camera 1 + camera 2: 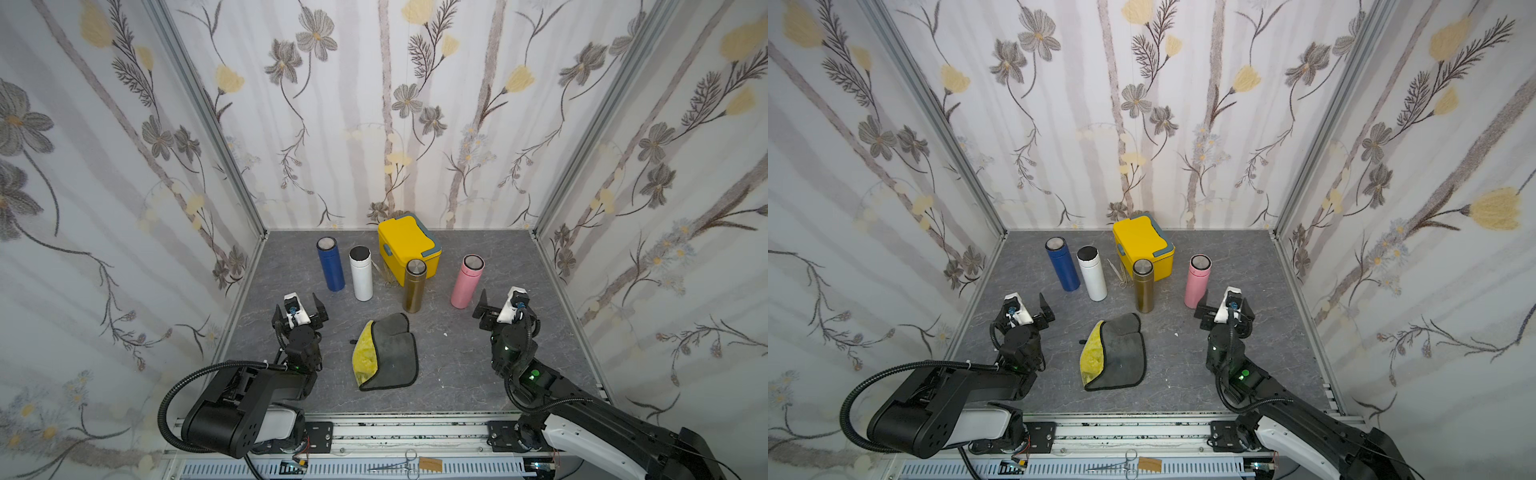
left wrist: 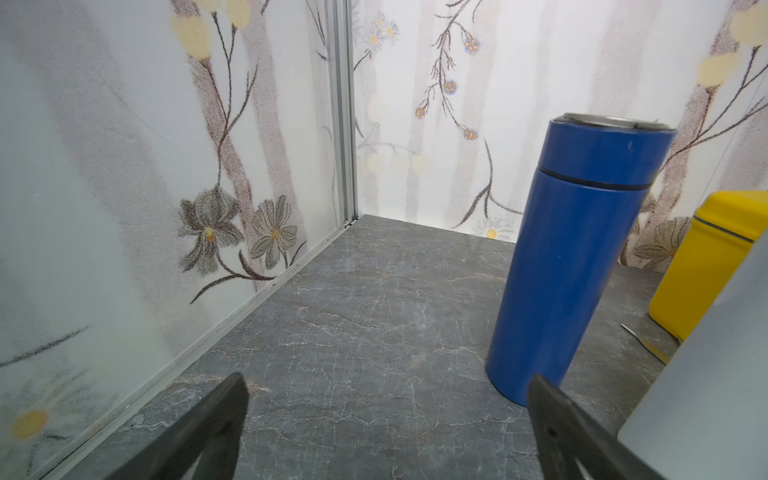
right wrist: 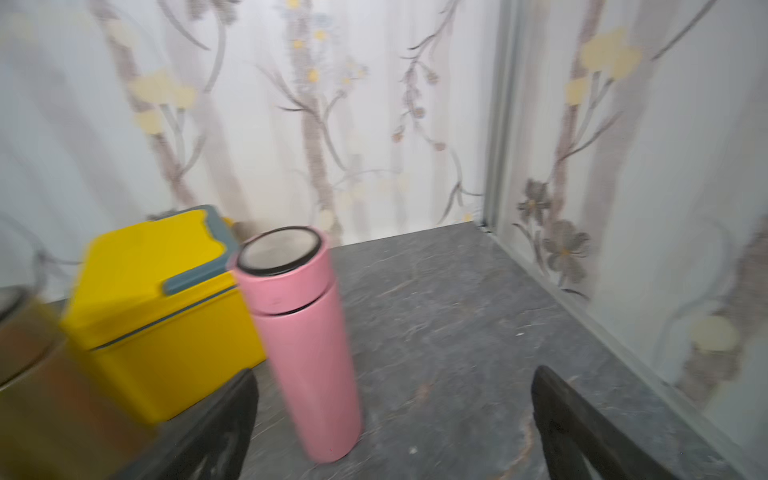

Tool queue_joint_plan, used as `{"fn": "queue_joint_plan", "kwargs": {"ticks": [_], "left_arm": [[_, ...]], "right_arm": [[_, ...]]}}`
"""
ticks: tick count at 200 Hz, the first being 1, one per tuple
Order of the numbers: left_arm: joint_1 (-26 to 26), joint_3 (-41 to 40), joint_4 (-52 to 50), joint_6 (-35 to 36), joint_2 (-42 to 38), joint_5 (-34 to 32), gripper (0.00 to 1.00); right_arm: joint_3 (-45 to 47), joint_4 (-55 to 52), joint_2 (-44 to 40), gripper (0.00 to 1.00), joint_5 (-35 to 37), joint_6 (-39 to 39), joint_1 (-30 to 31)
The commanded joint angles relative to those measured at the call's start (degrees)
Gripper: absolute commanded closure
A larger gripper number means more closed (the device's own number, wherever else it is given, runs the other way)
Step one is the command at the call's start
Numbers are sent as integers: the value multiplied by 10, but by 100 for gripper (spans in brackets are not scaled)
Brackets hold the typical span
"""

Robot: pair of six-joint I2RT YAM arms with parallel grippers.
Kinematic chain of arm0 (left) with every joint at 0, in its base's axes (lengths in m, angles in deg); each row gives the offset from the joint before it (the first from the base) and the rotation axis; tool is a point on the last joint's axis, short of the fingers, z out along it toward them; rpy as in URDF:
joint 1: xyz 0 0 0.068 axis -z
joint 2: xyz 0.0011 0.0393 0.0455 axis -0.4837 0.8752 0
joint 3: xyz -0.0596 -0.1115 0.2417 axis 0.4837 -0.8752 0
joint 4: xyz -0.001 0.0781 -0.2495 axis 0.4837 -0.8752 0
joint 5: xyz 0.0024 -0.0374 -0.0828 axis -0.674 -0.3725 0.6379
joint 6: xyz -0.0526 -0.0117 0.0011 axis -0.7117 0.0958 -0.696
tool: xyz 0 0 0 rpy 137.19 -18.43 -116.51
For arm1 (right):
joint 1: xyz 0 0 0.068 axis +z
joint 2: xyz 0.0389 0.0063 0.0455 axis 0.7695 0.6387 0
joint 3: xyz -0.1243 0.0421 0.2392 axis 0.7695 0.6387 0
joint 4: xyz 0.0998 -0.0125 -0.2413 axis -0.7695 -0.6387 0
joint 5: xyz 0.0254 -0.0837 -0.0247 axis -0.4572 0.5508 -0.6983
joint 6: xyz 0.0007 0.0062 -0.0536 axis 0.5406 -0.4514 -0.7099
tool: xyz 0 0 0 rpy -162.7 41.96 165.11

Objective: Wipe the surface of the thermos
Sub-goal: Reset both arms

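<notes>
Several thermoses stand upright at the back of the grey floor: blue, white, bronze and pink. A folded grey cloth with a yellow inner side lies flat in the middle, between the two arms. My left gripper hovers open and empty left of the cloth; in its wrist view the blue thermos stands just ahead. My right gripper is open and empty beside the pink thermos, which stands ahead between the fingers in the blurred right wrist view.
A yellow lidded box with grey-blue latches stands at the back behind the bronze thermos. Thin metal tweezers lie between the white thermos and the box. Flowered walls close in three sides. A metal rail with scissors runs along the front.
</notes>
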Motion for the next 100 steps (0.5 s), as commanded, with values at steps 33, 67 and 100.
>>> {"fn": "queue_joint_plan", "kwargs": {"ticks": [33,67,100], "left_arm": [[0,5,148,56,78,-47,0],[3,35,170,70,145,-31,0],[-18,30,154,53,133,21,0]], "right_arm": [[81,260,186,0,-52,-77,-139],[65,457,328,0,-47,-162,-162],[66,563,395,0,-68,-175,-186]]}}
